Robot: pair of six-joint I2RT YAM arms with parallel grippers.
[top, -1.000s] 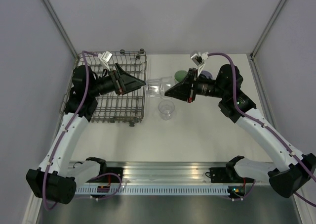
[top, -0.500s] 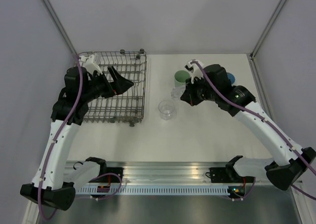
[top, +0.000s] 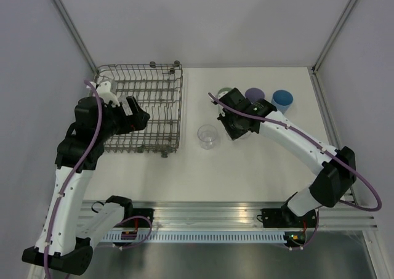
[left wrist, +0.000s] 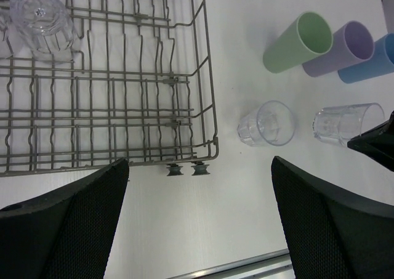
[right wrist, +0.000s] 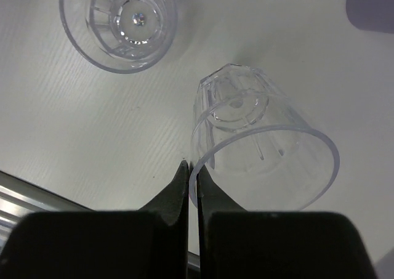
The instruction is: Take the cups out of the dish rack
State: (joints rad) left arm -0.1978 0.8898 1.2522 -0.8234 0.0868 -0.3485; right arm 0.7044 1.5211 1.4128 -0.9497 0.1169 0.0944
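The grey wire dish rack (top: 161, 100) stands at the far left and also shows in the left wrist view (left wrist: 206, 76). A clear cup (left wrist: 40, 14) sits in its far corner. My left gripper (left wrist: 197, 230) hangs open and empty above the rack's near edge (top: 132, 116). My right gripper (right wrist: 192, 174) is shut on the rim of a clear cup (right wrist: 258, 137), which is upright on or just above the table (left wrist: 345, 124). A second clear cup (top: 208, 136) stands to its left. The green (left wrist: 298, 42), lavender (top: 254, 95) and blue (top: 282, 98) cups stand behind.
In the top view my right arm (top: 289, 137) covers most of the green cup and the held cup. The metal rail (top: 203, 214) runs along the table's near edge. Grey walls close in the left, back and right.
The clear cup was between both grippers. My right gripper has carried it right and down beside the other clear cup. My left gripper has drawn back left over the rack, open.
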